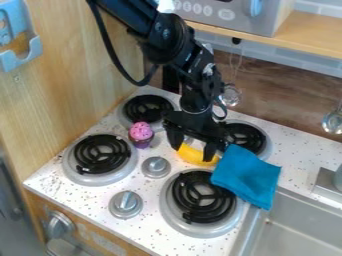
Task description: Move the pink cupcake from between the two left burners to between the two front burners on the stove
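Over the middle of the stove top hangs the black gripper [192, 150], pointing down, its two fingers spread apart. A yellow banana-like object [193, 156] lies at the fingertips, partly hidden by them; whether they touch it I cannot tell. Just right of it, a blue cloth [246, 175] drapes across the stove's right side, over part of the front right burner and toward the sink. A cupcake with pink frosting and a purple base [141, 134] stands left of the gripper, between the two left burners.
Four black coil burners surround the gripper, among them the front left [101, 154] and front right [204, 197]. Two silver knobs [156, 167] rise between them. The sink [304, 225] is at the lower right, a wooden wall [73, 75] at the left, and a shelf [300, 42] above right.
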Controlling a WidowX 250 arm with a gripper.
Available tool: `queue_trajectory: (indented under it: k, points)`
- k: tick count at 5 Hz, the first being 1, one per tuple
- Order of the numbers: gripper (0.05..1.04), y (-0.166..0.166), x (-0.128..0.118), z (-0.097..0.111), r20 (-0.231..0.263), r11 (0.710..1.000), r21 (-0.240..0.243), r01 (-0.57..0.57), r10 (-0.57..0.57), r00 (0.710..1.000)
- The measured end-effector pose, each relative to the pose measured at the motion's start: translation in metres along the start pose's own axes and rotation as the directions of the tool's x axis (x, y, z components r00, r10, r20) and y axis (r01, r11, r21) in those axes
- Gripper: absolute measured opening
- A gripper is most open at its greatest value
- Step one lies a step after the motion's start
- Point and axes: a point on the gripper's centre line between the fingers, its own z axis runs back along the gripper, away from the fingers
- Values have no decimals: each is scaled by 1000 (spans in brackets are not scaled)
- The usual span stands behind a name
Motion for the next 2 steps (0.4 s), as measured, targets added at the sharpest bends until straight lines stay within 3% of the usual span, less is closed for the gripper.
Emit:
queue_trajectory:
  k: [1, 2]
  points:
    - [1001, 0, -12, -15, -50, 1000, 9, 4, -4, 999]
    - [1001, 0, -13, -16, -53, 1000, 9, 5, -4, 999]
